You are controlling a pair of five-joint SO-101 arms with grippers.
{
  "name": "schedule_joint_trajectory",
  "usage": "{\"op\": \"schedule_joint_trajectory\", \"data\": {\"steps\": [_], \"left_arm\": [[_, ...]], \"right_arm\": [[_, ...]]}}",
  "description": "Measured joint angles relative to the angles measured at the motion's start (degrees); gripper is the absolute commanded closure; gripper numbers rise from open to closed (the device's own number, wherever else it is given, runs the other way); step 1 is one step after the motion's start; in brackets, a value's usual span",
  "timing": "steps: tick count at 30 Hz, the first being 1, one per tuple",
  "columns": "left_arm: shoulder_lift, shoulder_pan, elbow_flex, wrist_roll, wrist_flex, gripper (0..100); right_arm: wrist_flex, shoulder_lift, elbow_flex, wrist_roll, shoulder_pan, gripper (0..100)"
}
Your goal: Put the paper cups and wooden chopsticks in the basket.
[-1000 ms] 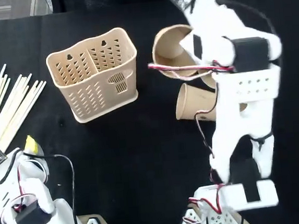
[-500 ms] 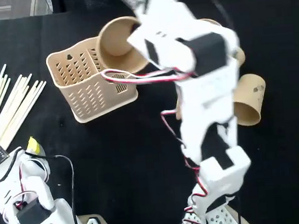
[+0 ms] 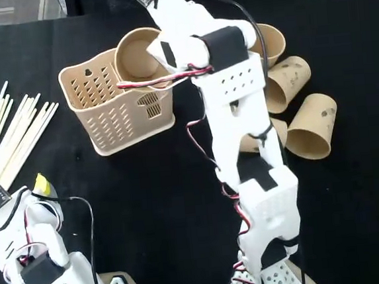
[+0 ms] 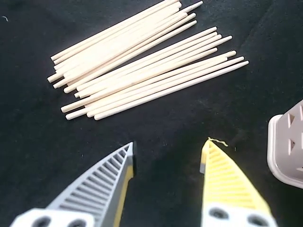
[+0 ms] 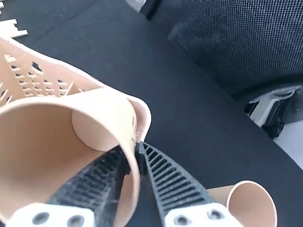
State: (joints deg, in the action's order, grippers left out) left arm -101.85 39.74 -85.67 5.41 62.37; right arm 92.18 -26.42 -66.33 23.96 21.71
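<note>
Right gripper pinches the rim of a paper cup. It has swung the cup away from the other cups to right over the basket, so it can drop it in. Left gripper hangs open near the chopsticks.

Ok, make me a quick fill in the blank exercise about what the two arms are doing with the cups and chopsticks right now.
1. The right gripper is ____ on a paper cup over the basket.
2. The left gripper has its jaws ____ above the table, near the wooden chopsticks.
3. The table's surface is ____ in colour.

Missing words: shut; open; black.
</note>
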Motion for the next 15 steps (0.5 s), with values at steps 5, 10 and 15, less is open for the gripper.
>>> {"op": "schedule_joint_trajectory", "data": {"steps": [5,10,15], "left_arm": [[0.0,0.0,0.0,0.0,0.0,77],[0.0,-1.93,-0.53,0.0,0.0,77],[0.0,-2.46,-0.79,0.0,0.0,77]], "right_arm": [[-0.09,-2.37,0.0,0.0,0.0,95.8],[-0.09,-2.73,0.0,-0.09,0.18,69.4],[-0.09,-2.73,-1.58,0.0,0.18,70.7]]}}
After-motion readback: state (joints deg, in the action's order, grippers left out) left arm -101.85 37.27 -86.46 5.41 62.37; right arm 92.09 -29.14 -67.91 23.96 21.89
